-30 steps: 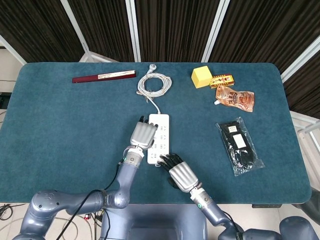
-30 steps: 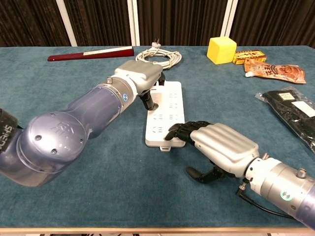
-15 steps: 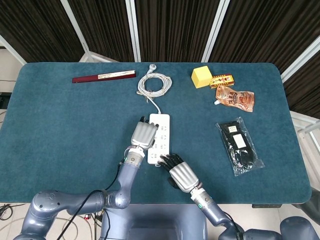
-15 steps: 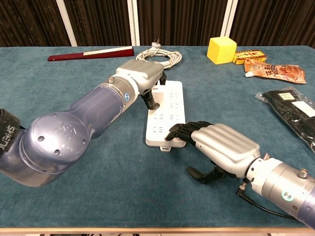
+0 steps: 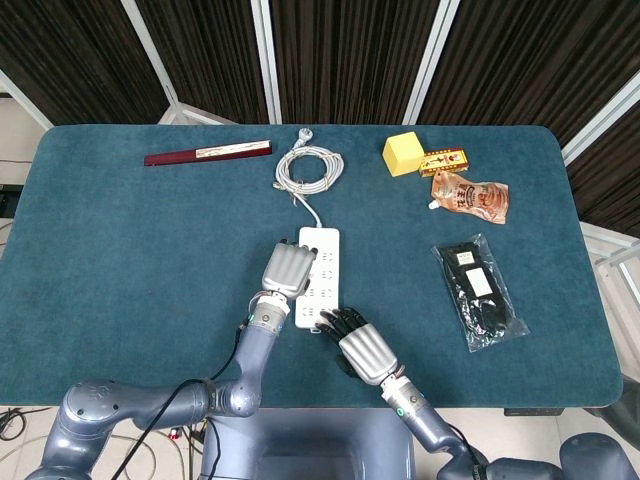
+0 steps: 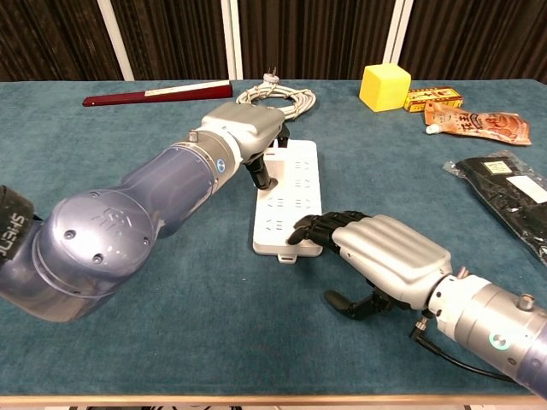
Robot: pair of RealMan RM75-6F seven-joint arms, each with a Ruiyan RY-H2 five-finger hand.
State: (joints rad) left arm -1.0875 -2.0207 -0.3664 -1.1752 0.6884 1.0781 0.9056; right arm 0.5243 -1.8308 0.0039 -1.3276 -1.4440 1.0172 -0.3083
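Observation:
A white power strip [image 5: 322,262] [image 6: 292,190] lies mid-table, its cord running back to a coiled white cable [image 5: 310,167] [image 6: 278,98]. My left hand [image 5: 288,268] [image 6: 244,132] lies palm down over the strip's left edge, dark fingertips [image 6: 261,175] touching its top face. Palm down at the strip's near end, my right hand [image 5: 360,345] [image 6: 380,252] rests its fingertips [image 6: 308,229] on the near right corner, thumb spread below. Neither hand grips anything.
A dark red flat stick [image 5: 207,153] [image 6: 158,91] lies at the back left. A yellow cube [image 5: 403,153] [image 6: 384,87], small orange box [image 5: 444,161] [image 6: 433,98] and orange pouch [image 5: 472,195] [image 6: 476,124] sit back right. A bagged black item [image 5: 479,290] [image 6: 508,196] lies right.

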